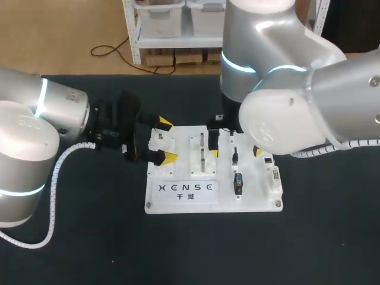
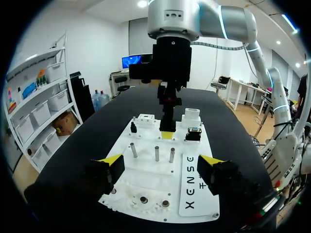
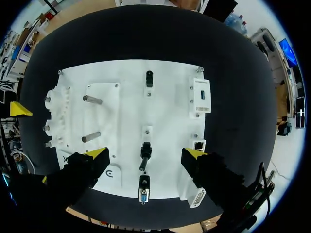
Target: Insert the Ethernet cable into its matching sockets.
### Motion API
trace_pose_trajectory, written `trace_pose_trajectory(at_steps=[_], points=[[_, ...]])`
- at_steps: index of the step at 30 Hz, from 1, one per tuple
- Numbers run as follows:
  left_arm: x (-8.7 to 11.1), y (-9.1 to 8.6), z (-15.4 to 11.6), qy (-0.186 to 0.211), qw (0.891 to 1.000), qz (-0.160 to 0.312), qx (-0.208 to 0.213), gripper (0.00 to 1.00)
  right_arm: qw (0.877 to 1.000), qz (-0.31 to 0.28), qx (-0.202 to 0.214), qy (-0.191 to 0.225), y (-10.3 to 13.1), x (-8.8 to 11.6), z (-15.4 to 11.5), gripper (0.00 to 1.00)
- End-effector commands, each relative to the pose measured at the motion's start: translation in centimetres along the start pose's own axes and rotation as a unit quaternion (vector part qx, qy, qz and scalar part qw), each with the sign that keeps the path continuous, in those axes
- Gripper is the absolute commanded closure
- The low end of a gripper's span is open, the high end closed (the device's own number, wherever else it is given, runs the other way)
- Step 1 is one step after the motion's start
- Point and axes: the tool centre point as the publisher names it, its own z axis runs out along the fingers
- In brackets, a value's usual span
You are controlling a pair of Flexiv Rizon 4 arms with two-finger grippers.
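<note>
White connector board [image 1: 160,202] at the middle of a dark bench [image 1: 89,249]. Above the board's socket half, the right end effector [image 3: 146,153], fingers spread wide and gripping nothing. Directly beneath it on the board, between the two yellow tips but untouched, a short black plug [image 3: 144,159] on a stub of cable, probably the Ethernet cable's end, though too small to confirm. At the board's opposite end, near the metal pegs [image 2: 156,153], the left end effector [image 2: 162,162], likewise open and holding nothing. Likely trouble from here:

- a skewed grip from closing off-centre on so small a plug
- a tilted plug jamming at the socket mouth or bending its latch
- a wrong choice among the differing white socket blocks [image 3: 201,94] lined along the board's edge, the small square-mouthed one [image 3: 198,144] just beside the plug being the probable match
- a shifted board from a hard sideways push
- a knock between the two arms, both crowded over the same board

No bin, tray or box on the board or beside it. Nearest thing to containers: the socket blocks, each seemingly with nothing plugged in, and small white holders on the board. One cradling the black plug, another next to it carrying a blue-faced multi-pin connector [image 3: 144,194], a third farther along the board holding a smaller black piece [image 3: 149,77].
</note>
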Motion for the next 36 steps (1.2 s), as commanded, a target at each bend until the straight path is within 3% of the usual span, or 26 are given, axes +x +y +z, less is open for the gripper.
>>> trace_pose_trajectory(at_steps=[1,4,5,6,7,10,15,27,29,32,36], points=[[-0.1,0.1,0.1,0.004,1.0,-0.001,0.001,0.0,1.0,0.001,0.005,0.003,0.2,-0.1,0.4,0.0],[-0.1,0.1,0.1,0.004,1.0,-0.001,0.001,0.0,1.0,0.0,0.007,0.0,0.1,-0.2,0.6,0.0],[-0.1,0.1,0.1,0.004,1.0,-0.001,0.001,0.0,1.0,-0.002,0.009,-0.001,0.1,-0.3,0.6,0.08],[-0.1,0.1,0.1,0.004,1.0,-0.001,0.001,0.0,1.0,-0.003,0.01,-0.002,0.1,-0.3,0.7,0.42],[-0.1,0.1,0.1,0.004,1.0,-0.001,0.001,0.0,1.0,-0.004,0.01,-0.003,0.1,-0.4,0.7,0.51],[-0.1,0.1,0.1,0.004,1.0,-0.001,0.001,0.0,1.0,-0.005,0.01,-0.005,0.1,-0.7,0.9,0.6],[-0.1,0.1,0.1,0.004,1.0,-0.001,0.001,0.0,1.0,-0.004,0.008,-0.005,0.2,-0.8,1.0,0.73],[-0.1,0.1,0.1,0.004,1.0,-0.001,0.001,0.0,1.0,-0.003,0.009,0.001,0.0,-0.6,1.5,0.76],[-0.1,0.1,0.1,0.004,1.0,-0.001,0.001,0.0,1.0,-0.003,0.009,0.002,0.0,-0.5,1.5,0.81],[-0.1,0.1,0.1,0.004,1.0,-0.001,0.001,0.0,1.0,-0.003,0.009,0.002,0.0,-0.5,1.5,0.99],[-0.1,0.1,0.1,0.004,1.0,-0.001,0.001,0.0,1.0,-0.004,0.009,0.002,0.0,-0.5,1.5,1.0]])
